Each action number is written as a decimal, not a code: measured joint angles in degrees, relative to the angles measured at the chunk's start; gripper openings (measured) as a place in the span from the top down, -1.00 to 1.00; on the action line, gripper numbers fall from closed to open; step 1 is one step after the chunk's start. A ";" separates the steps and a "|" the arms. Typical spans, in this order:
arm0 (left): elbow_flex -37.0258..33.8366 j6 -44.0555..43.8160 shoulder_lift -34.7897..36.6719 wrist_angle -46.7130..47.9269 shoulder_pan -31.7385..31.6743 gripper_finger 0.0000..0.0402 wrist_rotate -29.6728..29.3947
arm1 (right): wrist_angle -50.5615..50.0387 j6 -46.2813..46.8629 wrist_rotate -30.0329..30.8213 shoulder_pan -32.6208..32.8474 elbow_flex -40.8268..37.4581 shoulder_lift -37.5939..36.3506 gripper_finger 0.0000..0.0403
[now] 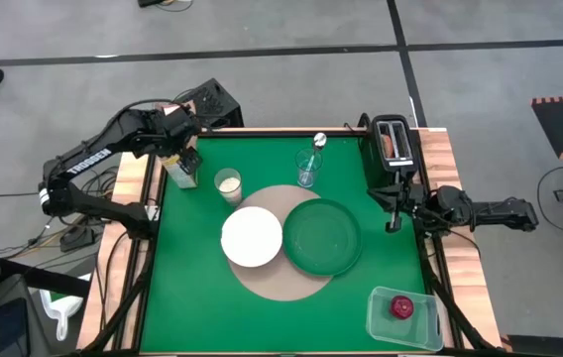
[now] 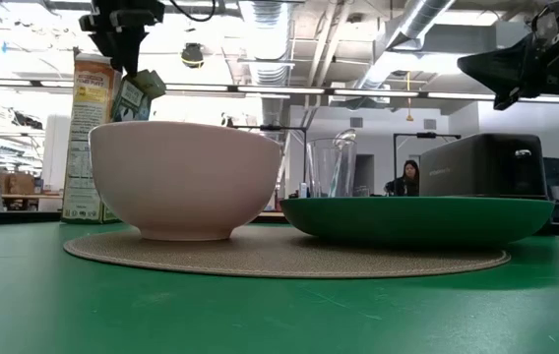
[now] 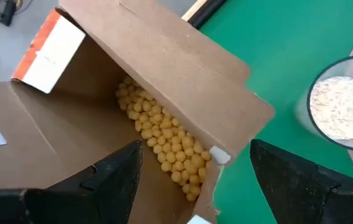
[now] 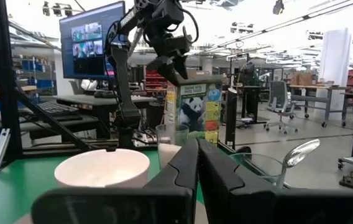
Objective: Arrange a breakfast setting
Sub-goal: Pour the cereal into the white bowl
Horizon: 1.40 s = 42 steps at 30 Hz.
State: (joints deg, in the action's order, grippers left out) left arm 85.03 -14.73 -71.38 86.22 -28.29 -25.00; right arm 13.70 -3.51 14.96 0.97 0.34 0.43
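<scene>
A white bowl (image 1: 252,237) and a larger green plate (image 1: 322,237) rest side by side on the round tan mat (image 1: 291,281). A clear glass with white contents (image 1: 228,184) stands behind the bowl. A clear glass (image 1: 307,169) holds the metal spoon (image 1: 319,141). The red fruit (image 1: 400,306) lies in a clear tub. Brown bread (image 1: 391,145) sits in a toaster slot. My left gripper (image 3: 207,180) is open over an open cereal box (image 1: 182,165), one finger (image 3: 111,180) over its inside, the other (image 3: 301,180) outside its wall. My right gripper (image 1: 393,220) is shut and empty at the plate's right. My left gripper comes at the box's open top (image 3: 164,143) from above, its fingers on either side of one wall and its flap (image 3: 226,118). I cannot tell whether either finger touches the card. The box stands upright on the table.
The black toaster (image 1: 393,149) stands at the far right corner. The clear tub (image 1: 402,317) sits at the near right corner. Wooden rails (image 1: 440,159) edge the green table. Bare green surface lies near the front left (image 1: 192,307).
</scene>
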 joint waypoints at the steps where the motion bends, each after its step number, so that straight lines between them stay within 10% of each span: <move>1: -0.12 -0.36 -0.06 0.04 -0.02 -0.42 -0.36 | 0.01 0.02 0.00 0.00 0.00 0.00 0.79; 18: -17.48 -1.28 0.18 -7.10 -0.04 -0.36 -3.45 | 0.08 0.44 -0.01 0.00 0.00 -0.02 0.79; 34: -20.24 1.74 0.24 -8.23 0.00 0.86 -3.04 | 0.07 0.45 0.02 0.00 0.00 -0.01 0.79; 42: -18.14 2.52 -0.08 -5.92 0.52 0.98 -4.19 | 0.21 0.46 0.02 0.00 0.00 -0.02 0.79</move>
State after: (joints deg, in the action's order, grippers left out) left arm 66.89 -12.21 -71.46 80.29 -27.78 -29.20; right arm 13.90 -3.05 14.98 0.97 0.34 0.40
